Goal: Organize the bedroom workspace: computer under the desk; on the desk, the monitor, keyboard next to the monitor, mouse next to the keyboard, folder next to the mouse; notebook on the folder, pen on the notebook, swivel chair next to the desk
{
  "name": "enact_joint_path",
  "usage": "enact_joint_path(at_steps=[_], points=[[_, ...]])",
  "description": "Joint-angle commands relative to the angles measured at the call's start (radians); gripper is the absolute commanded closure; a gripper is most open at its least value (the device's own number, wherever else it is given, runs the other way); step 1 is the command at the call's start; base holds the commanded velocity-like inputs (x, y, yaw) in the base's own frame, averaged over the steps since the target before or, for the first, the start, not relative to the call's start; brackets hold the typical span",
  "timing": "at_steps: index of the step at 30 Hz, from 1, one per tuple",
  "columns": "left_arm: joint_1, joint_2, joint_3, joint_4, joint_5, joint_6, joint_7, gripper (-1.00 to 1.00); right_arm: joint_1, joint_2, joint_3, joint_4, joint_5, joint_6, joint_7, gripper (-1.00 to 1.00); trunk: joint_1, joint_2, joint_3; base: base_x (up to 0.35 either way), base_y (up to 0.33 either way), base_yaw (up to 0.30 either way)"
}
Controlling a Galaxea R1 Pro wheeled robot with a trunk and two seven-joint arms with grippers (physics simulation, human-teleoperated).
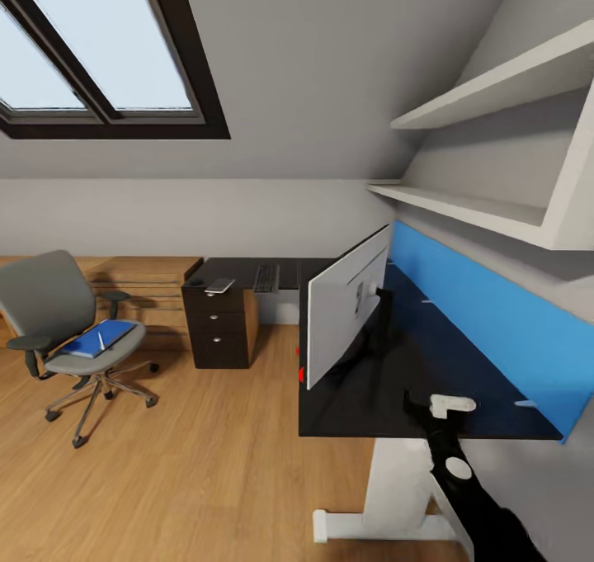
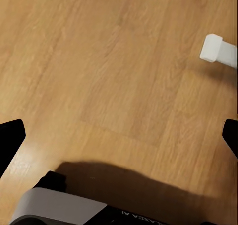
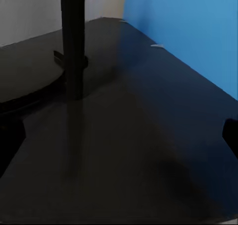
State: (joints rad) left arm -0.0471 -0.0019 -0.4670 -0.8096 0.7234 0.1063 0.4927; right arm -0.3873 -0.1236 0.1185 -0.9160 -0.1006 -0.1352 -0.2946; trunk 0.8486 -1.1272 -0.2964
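**Workspace status: right arm over desk, folder on chair**

Nearest the head camera, at 5 o'clock, the black right arm reaches over the glossy black L-shaped desk (image 1: 462,364). The right gripper (image 3: 119,136) hangs above the dark top with its fingertips wide apart, holding nothing. The left gripper (image 2: 119,136), fingertips likewise spread and empty, looks down on the wood-plank floor (image 2: 109,71).

Largest to smallest: the wide flat monitor (image 1: 346,314) stands on the desk at centre. The grey upholstered swivel chair (image 1: 49,306) sits at 9 o'clock, well apart from the desk, carrying the bright-blue flat folder (image 1: 95,341). The slim black-keyed keyboard (image 1: 266,278) lies on the far desk wing.
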Motion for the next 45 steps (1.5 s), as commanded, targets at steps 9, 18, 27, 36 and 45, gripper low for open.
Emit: enact_joint_path(at_steps=[9,18,27,36,45], points=[[-0.001,0.0,-0.002,-0.009,0.001,0.001,0.007,-1.0,-0.256,-0.06,-0.14,0.485,-0.033,-0.055,0.372,-1.0,0.0,-0.001,-0.001,0.0,-0.028,0.0],[-0.001,0.0,-0.002,-0.009,0.001,0.001,0.007,-1.0,-0.283,-0.012,-0.142,0.568,-0.041,-0.132,0.308,-1.0,0.0,-0.001,-0.001,0.0,0.0,0.0],[-0.002,0.004,-0.002,-0.01,0.001,0.001,0.007,-1.0,-0.282,0.034,-0.14,0.474,-0.02,-0.207,0.247,-1.0,0.0,-0.001,-0.001,0.0,0.0,0.0],[-0.001,0.005,-0.001,-0.01,0.001,0.001,0.007,-1.0,-0.279,0.042,-0.14,0.466,0.076,-0.322,0.245,-1.0,0.0,-0.001,-0.001,0.0,0.0,0.0],[-0.001,0.004,-0.001,-0.01,0.001,0.0,0.007,-1.0,-0.277,0.042,-0.14,0.465,0.089,-0.334,0.25,-1.0,0.0,-0.001,-0.001,0.063,0.0,0.0]])
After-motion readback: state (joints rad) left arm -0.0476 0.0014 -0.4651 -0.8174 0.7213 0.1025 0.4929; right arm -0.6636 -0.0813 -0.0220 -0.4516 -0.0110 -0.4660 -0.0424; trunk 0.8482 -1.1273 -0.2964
